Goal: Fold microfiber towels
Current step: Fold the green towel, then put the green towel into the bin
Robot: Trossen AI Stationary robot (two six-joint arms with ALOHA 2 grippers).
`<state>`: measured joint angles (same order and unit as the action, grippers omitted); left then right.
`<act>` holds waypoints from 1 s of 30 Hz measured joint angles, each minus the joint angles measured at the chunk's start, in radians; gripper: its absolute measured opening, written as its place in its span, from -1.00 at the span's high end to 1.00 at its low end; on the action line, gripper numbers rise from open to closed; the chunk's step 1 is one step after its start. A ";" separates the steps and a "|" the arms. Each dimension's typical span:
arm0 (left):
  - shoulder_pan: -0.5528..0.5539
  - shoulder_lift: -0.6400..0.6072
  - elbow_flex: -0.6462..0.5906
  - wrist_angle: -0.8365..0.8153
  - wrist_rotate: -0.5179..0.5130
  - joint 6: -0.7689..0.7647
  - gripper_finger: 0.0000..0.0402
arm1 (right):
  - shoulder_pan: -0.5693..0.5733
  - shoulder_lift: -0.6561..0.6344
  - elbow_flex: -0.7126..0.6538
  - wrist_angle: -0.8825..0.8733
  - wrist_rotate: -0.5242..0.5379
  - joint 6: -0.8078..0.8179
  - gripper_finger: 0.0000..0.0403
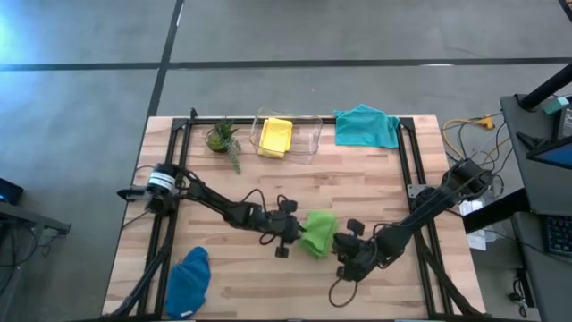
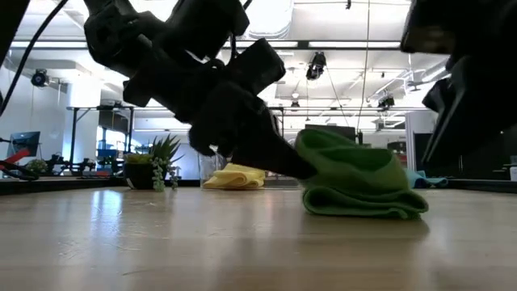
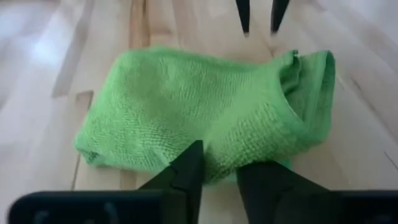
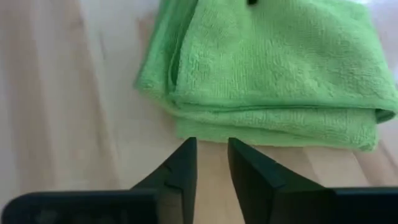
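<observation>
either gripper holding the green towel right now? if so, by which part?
Neither. The right gripper is open, clear of the lime green towel. The left gripper sits at its edge, slightly parted, pinching nothing.

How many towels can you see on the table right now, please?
4. Green towel lies folded mid-table between both arms; yellow towel sits in the clear bin at the far edge; teal towel at the far right; blue towel at the near left. None seem hidden.

Lime green towel [image 3: 205, 118]: soft cloth, fuzzy matt pile, stitched hem. Table [image 1: 268, 300]: pale wood planks, smooth, satin sheen. Bin [image 1: 308, 139]: clear glossy plastic. Left gripper [image 3: 217, 177] fingers: dark, matt, smooth.
</observation>
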<state>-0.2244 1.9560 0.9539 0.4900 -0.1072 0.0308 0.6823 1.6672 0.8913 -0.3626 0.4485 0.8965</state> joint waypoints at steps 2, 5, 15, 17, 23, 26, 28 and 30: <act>0.000 -0.019 -0.001 -0.020 0.002 0.000 0.52 | 0.003 -0.025 0.001 0.000 -0.002 0.007 0.51; 0.000 -0.077 0.000 -0.041 0.002 -0.001 0.42 | 0.004 -0.067 0.002 0.009 0.027 0.018 0.45; 0.002 -0.157 -0.001 -0.058 0.010 -0.079 0.33 | -0.038 -0.093 -0.097 0.177 0.147 0.164 0.49; 0.002 -0.147 -0.002 -0.060 0.020 -0.122 0.33 | -0.052 -0.093 -0.119 0.219 0.154 0.161 0.51; 0.006 -0.109 -0.010 -0.104 0.021 -0.237 0.33 | -0.122 -0.087 -0.136 0.237 0.135 0.159 0.56; 0.011 -0.054 -0.011 -0.107 0.035 -0.294 0.33 | -0.174 -0.087 -0.162 0.247 0.060 0.177 0.55; 0.014 -0.019 -0.009 -0.115 0.069 -0.320 0.33 | -0.206 -0.087 -0.182 0.238 -0.003 0.199 0.54; 0.016 0.011 0.003 -0.107 0.107 -0.346 0.33 | -0.227 -0.109 -0.192 0.237 -0.053 0.225 0.52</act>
<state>-0.2085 1.9666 0.9565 0.3830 -0.0003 -0.3156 0.4554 1.5580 0.6995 -0.1260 0.3960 1.1219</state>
